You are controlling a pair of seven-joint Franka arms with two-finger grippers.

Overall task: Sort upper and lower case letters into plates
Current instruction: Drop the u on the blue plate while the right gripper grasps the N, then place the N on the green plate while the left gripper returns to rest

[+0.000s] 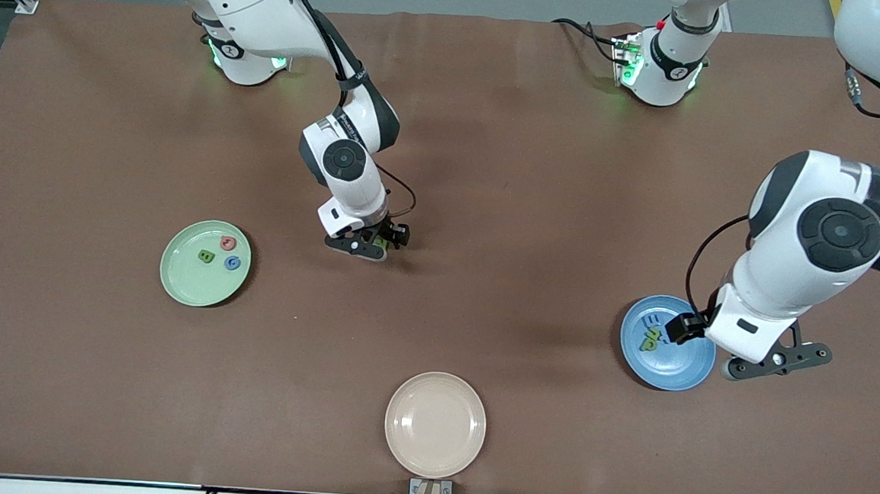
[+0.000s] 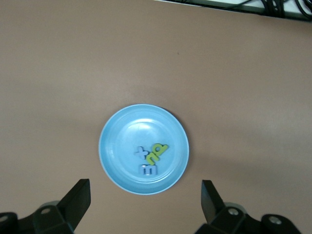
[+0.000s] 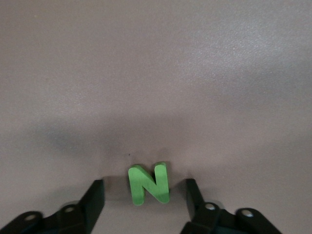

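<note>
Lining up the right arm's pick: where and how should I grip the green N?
Probably across its two outer uprights, from straight above. The green N lies flat on the table, and the open right gripper already has a finger on each side of it. The left gripper is moving open over the blue plate.

Even overhead light; soft shadows under both arms on the table (image 1: 534, 207). Wrist views slightly soft, no glare.

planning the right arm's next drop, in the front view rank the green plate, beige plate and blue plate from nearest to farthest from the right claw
1. Green plate, toward the right arm's end.
2. Beige plate, nearest the front camera.
3. Blue plate, at the left arm's end.

Right claw sits mid-table.
</note>
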